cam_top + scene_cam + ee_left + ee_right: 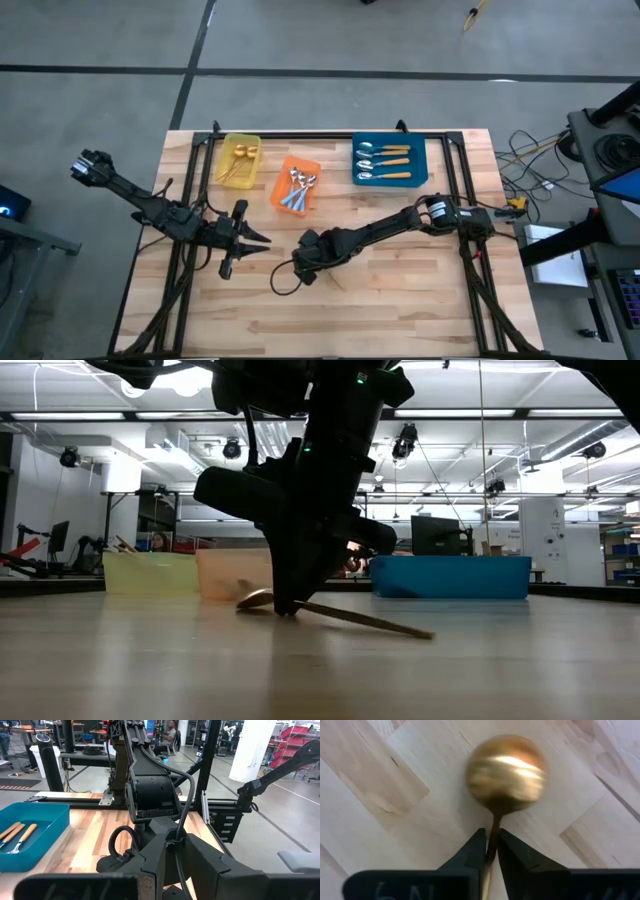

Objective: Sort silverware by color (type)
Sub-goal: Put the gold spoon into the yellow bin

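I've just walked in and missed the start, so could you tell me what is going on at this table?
The robot is sorting spoons by colour. The right gripper is down at mid-table, its fingers closed on the neck of a gold spoon lying on the wood. Other gold spoons sit in the yellow bin, blue-handled ones in the orange bin, orange-handled ones in the blue bin. The left gripper waits nearby, holding nothing.

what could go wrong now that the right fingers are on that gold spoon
1. The right gripper pinches only the thin neck of the gold spoon, so the spoon may pivot or slip on lifting.
2. Its handle end rests on the table and could drag.
3. The yellow bin lies past the left gripper, so the arms could crowd.
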